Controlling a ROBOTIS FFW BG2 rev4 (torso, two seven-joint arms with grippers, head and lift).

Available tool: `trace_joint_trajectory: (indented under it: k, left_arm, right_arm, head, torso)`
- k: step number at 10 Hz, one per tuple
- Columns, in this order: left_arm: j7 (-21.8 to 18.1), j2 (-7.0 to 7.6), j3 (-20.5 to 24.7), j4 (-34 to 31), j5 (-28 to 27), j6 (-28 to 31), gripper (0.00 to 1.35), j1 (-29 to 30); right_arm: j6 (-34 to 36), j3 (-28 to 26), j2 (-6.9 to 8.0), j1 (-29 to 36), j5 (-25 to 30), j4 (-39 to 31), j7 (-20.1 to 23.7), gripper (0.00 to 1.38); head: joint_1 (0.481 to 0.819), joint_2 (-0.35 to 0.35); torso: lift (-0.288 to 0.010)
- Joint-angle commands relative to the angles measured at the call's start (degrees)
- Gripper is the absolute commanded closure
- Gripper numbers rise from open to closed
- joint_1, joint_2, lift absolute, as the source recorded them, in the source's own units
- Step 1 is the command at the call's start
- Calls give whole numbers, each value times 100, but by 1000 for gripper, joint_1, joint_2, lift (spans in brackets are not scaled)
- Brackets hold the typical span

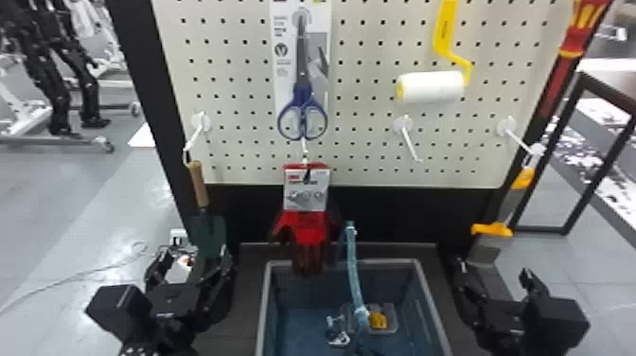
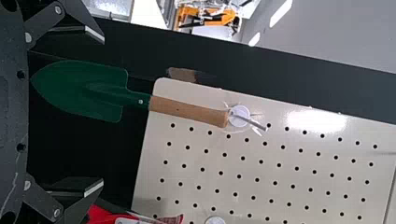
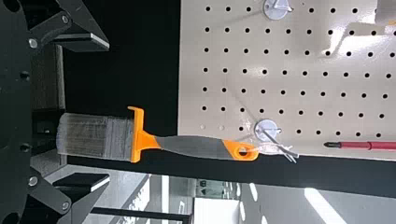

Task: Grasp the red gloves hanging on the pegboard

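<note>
The red gloves [image 1: 305,236] hang on a carded pack from a hook at the lower middle of the pegboard [image 1: 369,156], their fingers dangling over the bin's back rim. A strip of the red gloves [image 2: 106,215] also shows at the edge of the left wrist view. My left gripper [image 1: 191,272] sits low at the left, open, below and left of the gloves, facing a green trowel [image 2: 79,91]. My right gripper [image 1: 496,284] sits low at the right, open, facing a paintbrush [image 3: 100,135]. Neither gripper holds anything.
A grey-blue bin [image 1: 428,293] stands below the gloves with a teal tool [image 1: 352,270] leaning in it. Blue scissors [image 1: 303,109] hang just above the gloves. A paint roller [image 1: 430,86] and a red screwdriver [image 3: 359,145] hang to the right.
</note>
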Motion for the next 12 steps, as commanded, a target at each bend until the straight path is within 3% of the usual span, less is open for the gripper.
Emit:
trace_joint_trajectory:
  k: [1,8,10,12]
  left_arm:
    - [-29,1,-1,0,15,44,222,-36]
    - [-232,1,17,132,103,185,222,-220]
    - [-829,1,70,404,296,237,225,-546]
    - [-2130,1,219,756,612,721,254,-1047]
  right_arm:
    - [-5,0,0,-1,7,0,0,285]
    - [-49,0,0,-10,25,35,0,285]
    - [-75,0,0,-27,34,53,0,285]
    - [-75,0,9,-19,34,53,0,285]
  head:
    - [549,0]
    - [549,0]
    - [549,0]
    - [549,0]
  torso:
    - [-100]
    - [-100]
    - [-100]
    - [-100]
